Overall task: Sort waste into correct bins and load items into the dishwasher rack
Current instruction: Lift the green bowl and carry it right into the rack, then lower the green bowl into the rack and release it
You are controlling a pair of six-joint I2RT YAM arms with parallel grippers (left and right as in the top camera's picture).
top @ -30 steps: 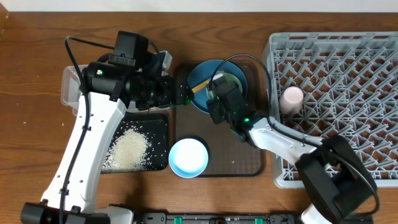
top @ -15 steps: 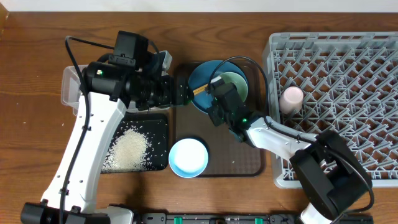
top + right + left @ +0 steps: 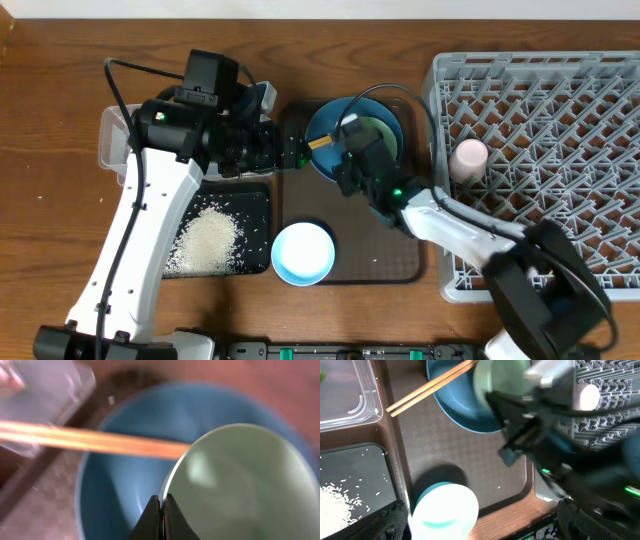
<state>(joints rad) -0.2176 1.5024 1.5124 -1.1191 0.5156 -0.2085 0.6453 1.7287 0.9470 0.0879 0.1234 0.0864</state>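
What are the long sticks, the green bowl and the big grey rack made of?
Sticks: probably wood or bamboo, tan and matte.
Green bowl: plastic or glazed ceramic, smooth with a soft shine.
Grey rack: looks like moulded plastic, even matte colour, thin lattice pegs.

Even, bright light from above; soft shadow beside the small white bowl [image 3: 445, 512]. Right wrist view smeared, perhaps motion blur; overhead sharp.

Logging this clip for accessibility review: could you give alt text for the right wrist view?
The right pincer is shut on the rim of the mint-green bowl, which is held tilted above the dark-blue plate. Wooden chopsticks lie across the plate's left edge.
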